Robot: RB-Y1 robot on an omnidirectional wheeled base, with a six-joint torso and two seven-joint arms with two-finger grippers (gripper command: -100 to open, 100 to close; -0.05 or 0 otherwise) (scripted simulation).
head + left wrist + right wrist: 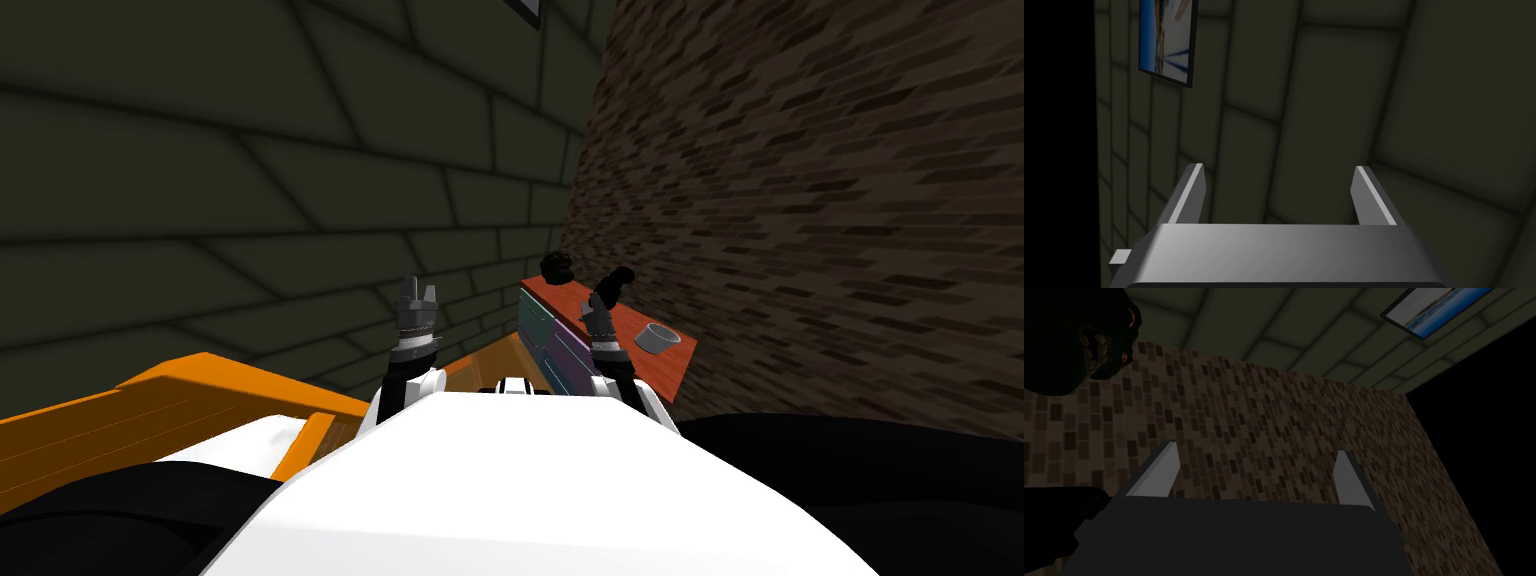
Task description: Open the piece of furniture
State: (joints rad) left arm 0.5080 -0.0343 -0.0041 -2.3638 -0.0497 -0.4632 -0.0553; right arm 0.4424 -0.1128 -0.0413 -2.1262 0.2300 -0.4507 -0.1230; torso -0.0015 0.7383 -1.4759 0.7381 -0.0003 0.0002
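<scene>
Two coloured fronts face you on the low chest [625, 312] standing against the brick wall to your right: a teal front [532, 322] and, nearer you, a purple front [568, 358]. These look like drawers, though the seams are hard to read. The chest has a reddish-brown top that carries a grey bowl [660, 338] and two black lumps [558, 266].

Your right gripper [1251, 475] is raised above that top, close beside one of the black lumps, with its fingers spread wide and holding nothing. Your left gripper [420, 293] is raised ahead of your chest, well apart from the chest of drawers, and is also spread wide and empty.

Expect a rigid, boxy thing that will not flex or crush. A front should probably slide straight out with moderate resistance, while the body stays put. You cannot make out any handle or knob from here, so look for one low on a front. Failing that, pinch the upper lip of the purple front. Pull level and steadily, since a jerk could rattle the bowl.
</scene>
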